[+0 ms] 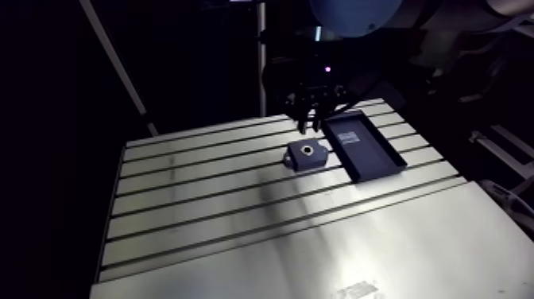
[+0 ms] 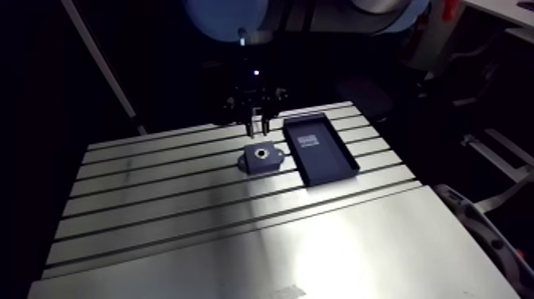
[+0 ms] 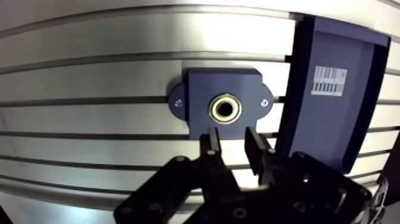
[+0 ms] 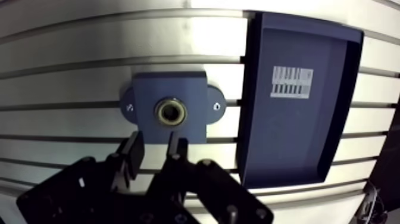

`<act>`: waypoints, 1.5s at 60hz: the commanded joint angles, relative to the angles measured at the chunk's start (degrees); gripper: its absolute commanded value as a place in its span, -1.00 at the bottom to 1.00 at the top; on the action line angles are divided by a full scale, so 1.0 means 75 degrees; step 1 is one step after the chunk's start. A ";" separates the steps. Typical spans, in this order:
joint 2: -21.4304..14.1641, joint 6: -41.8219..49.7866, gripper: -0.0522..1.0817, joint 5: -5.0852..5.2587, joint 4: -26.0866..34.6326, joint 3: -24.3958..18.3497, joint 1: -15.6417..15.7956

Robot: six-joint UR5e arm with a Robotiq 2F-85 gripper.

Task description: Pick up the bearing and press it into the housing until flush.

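The metallic ring bearing is seated in the bore of the dark blue flanged housing, near the far edge of the slotted aluminium table. The black two-fingered hand is held open and empty beside it. Pressing is judged nearly complete; flushness is to be verified next.

**Base:** How's the light?

**Me:** Arm view is dim. Only the table is lit. I get a pale glare patch on its near end and blackness all round. Detail is soft.

**Base:** Wrist view?

**Me:** Brighter. There's a glare band on the table beside the gripper. Its body reads as a black silhouette, slightly soft near the lens. Housing and tray look dark and flat, but the bearing glints. The label bars are blurred. I see the slots bowing toward the edges.
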 commanded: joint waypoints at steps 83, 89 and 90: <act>-0.2292 0.0756 -0.90 0.0159 0.4392 -0.2497 0.0123; -0.2345 0.0951 -0.90 0.0131 0.4462 -0.2491 0.0376; -0.2356 0.0989 -0.90 0.0108 0.4463 -0.2469 0.0494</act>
